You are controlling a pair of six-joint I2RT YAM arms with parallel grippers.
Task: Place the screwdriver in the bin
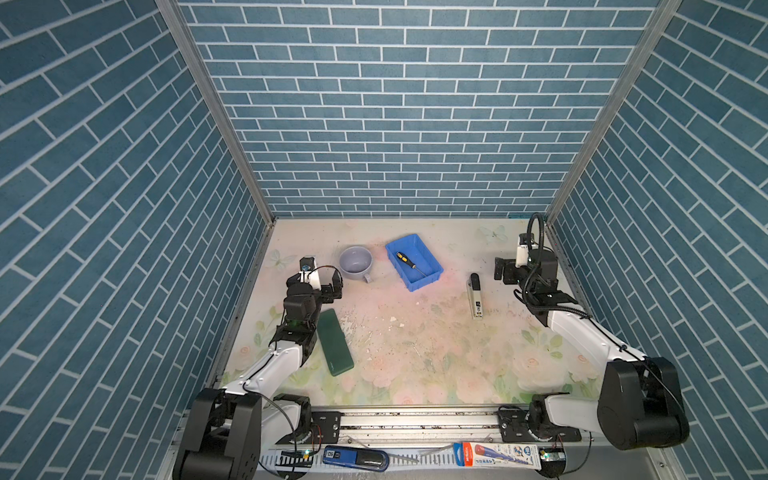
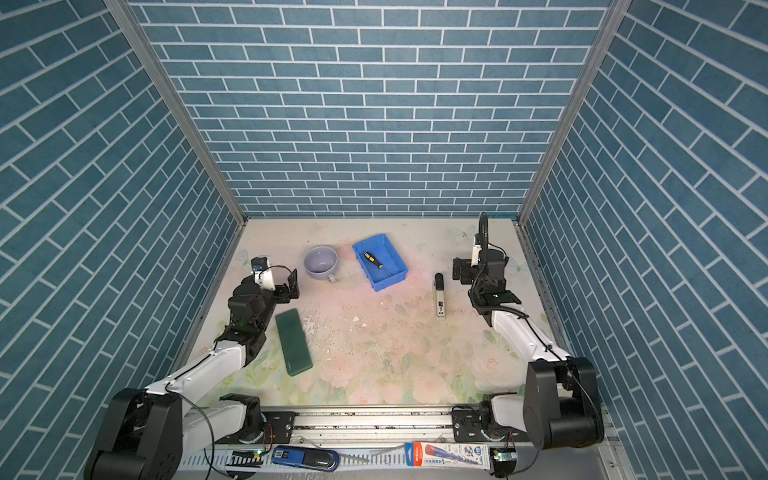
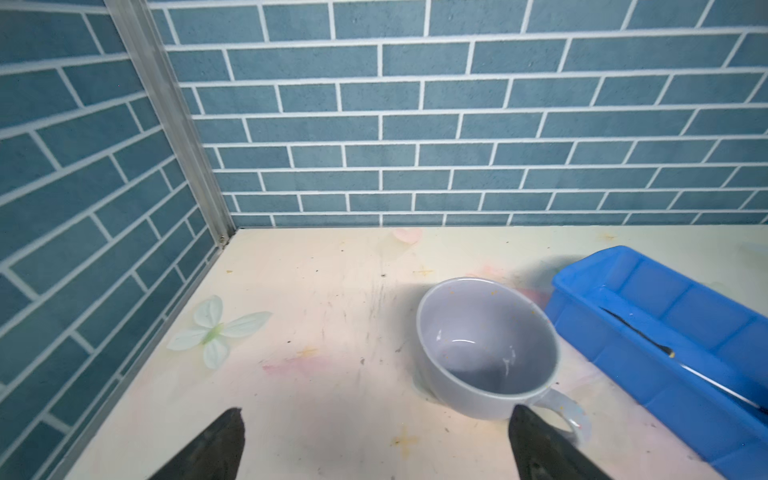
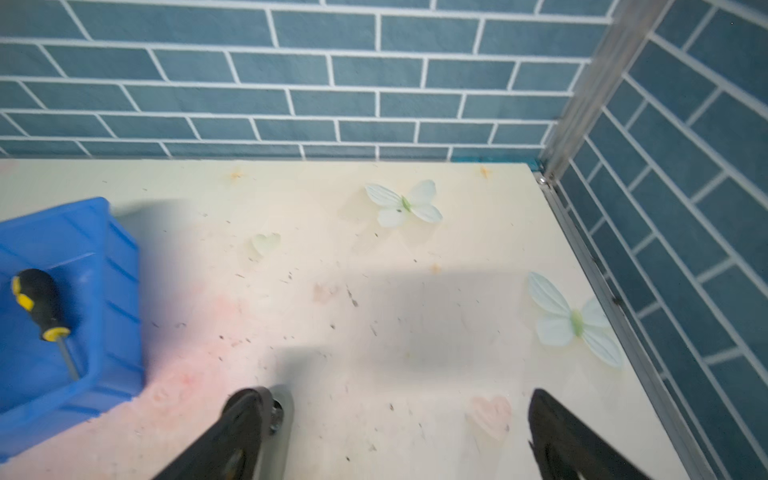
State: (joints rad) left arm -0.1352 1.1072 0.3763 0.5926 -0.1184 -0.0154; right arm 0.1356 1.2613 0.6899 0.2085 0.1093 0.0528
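Both pincers are open and hold nothing, the left pincer (image 3: 376, 419) just beside the grey cup (image 3: 457, 388), the right pincer (image 4: 399, 401) over bare tabletop (image 4: 374, 257). The screwdriver (image 1: 405, 259) lies inside the blue bin (image 1: 432, 275), between them.

Bare table (image 1: 415, 353) between bin (image 1: 427, 281) and grey stick (image 1: 476, 297); cup (image 1: 355, 262) close beside bin, gap seemingly narrow.

Yellow-black screwdriver (image 1: 405, 259) flat, diagonal — inside blue bin (image 1: 428, 281).
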